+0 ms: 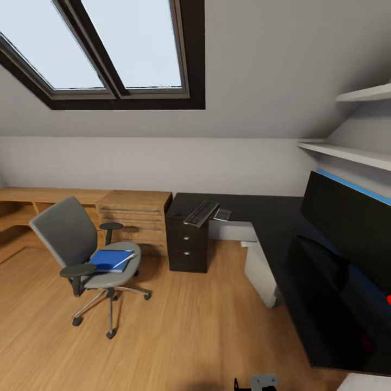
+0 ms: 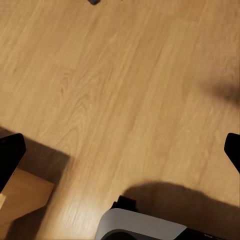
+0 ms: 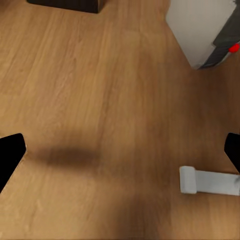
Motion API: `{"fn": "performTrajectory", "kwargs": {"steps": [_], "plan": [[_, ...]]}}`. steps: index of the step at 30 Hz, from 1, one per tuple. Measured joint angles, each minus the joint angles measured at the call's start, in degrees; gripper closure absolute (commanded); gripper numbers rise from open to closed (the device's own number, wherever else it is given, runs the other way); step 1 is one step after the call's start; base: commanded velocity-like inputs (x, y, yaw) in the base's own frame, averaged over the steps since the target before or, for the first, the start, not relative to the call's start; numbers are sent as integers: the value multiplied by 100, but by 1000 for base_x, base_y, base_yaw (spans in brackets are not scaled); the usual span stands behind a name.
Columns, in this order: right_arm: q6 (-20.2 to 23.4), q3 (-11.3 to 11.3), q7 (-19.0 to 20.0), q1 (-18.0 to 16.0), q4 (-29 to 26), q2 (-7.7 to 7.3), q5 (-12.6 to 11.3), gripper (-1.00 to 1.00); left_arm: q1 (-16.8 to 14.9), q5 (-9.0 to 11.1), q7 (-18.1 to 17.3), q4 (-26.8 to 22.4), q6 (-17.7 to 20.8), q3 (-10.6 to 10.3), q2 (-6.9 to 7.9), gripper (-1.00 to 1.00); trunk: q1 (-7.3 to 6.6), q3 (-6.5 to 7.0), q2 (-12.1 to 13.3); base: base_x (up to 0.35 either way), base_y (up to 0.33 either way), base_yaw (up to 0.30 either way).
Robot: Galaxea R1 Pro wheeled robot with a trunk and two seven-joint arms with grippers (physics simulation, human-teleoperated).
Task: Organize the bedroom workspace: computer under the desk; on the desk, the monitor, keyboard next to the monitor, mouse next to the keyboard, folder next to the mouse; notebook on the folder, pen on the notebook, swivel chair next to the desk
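Note:
The grey swivel chair (image 1: 76, 241) stands on the floor left of the black desk (image 1: 271, 220). The blue folder (image 1: 110, 259) lies on its seat, with the thin white pen (image 1: 124, 260) across it. On the desk's far-left end lie the keyboard (image 1: 201, 213) and, beside it, the small grey notebook (image 1: 222, 214). The black monitor (image 1: 347, 222) stands at the right. The light grey computer (image 1: 262, 274) (image 3: 200, 30) sits under the desk. The mouse is out of view. My left gripper (image 2: 120, 155) and right gripper (image 3: 120, 155) both hang open over bare floor, holding nothing.
A black drawer unit (image 1: 187, 244) holds up the desk's left end, next to a light wooden dresser (image 1: 136, 216). White shelves (image 1: 347, 152) and a blue wall panel (image 1: 353, 187) are at the right. A white desk foot (image 3: 207, 181) lies on the floor. My base (image 2: 145, 227) is below.

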Motion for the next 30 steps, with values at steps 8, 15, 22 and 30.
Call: {"fn": "performTrajectory", "kwargs": {"steps": [8,15,22,30], "plan": [[-1,-7,0,-1,1,-6,1,-100,0,0,0,1,0,-1,0,-100,0,0,1,322,55,109],[-1,-9,5,-1,1,-9,-6,-100,0,0,0,2,0,-1,0,-100,0,0,1,324,3,6],[-1,-11,141,-3,11,-12,-3,-100,-2,0,0,7,4,-1,0,-100,0,0,1,324,0,1],[12,-18,635,-2,18,-26,-4,-100,0,0,0,10,8,-1,0,-100,0,0,1,324,0,0]]}}
